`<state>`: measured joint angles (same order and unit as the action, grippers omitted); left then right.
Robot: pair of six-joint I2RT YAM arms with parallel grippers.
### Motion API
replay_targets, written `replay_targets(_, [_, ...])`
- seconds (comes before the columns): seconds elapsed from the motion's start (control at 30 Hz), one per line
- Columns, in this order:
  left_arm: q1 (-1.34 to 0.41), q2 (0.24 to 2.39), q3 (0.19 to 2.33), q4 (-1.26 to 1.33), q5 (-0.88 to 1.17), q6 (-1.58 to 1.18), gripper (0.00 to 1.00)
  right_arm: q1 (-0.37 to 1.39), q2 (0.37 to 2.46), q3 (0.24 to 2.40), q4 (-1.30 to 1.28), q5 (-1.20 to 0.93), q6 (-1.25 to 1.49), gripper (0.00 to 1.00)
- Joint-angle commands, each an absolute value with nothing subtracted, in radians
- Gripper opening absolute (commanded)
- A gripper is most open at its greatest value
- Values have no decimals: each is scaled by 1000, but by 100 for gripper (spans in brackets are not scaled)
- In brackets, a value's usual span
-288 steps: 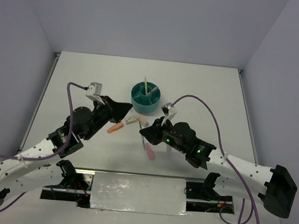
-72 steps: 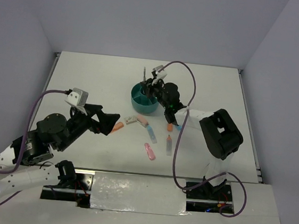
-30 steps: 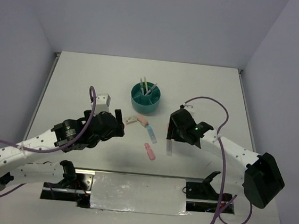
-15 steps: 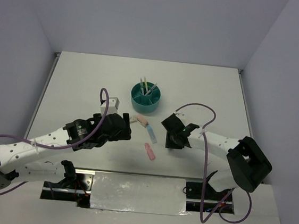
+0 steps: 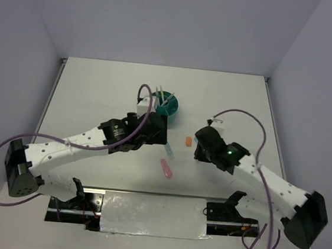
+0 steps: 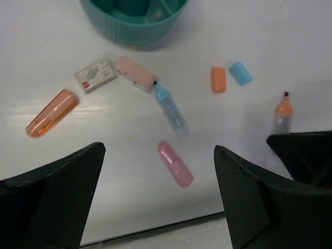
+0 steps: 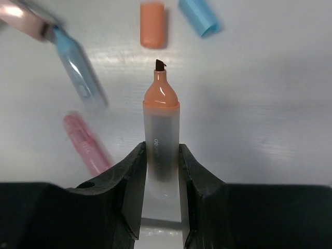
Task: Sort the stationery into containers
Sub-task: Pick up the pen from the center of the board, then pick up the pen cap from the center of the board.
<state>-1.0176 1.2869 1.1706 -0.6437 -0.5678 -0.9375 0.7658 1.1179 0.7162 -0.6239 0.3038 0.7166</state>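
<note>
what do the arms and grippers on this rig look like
Both the left arm and the right arm have white link shells with black joint housings. A purple cable loops along each one. The right arm also shows a small green light. The left gripper and right gripper have matte black, blocky, wedge-shaped fingers with no visible markings.

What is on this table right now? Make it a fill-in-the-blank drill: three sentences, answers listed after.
1. The right gripper is closed on an uncapped marker whose neck below the dark tip is ____.
2. The left gripper hangs above the loose items with its jaws wide ____, holding nothing.
3. Next to the orange cap lies a second loose cap, coloured ____.

Missing words: orange; open; blue
</note>
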Motion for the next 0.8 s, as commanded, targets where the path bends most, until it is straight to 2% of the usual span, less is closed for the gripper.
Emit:
replay_targets(0.0, [-1011, 1409, 1265, -565, -546, -881, 99, 726, 929, 843, -854, 454, 735, 0])
replay_targets(0.2, [-1009, 1765, 1521, -525, -463, -830, 97, 683, 787, 1040, -1113, 557, 735, 0])
replay_targets(0.43, [-1002, 2120, 1772, -610, -465, -807, 82, 683, 663, 1196, -1256, 568, 703, 0])
replay_targets(0.77, [-977, 2241, 1807, -561, -394, -782, 70, 683, 606, 1180, -1244, 528, 635, 0])
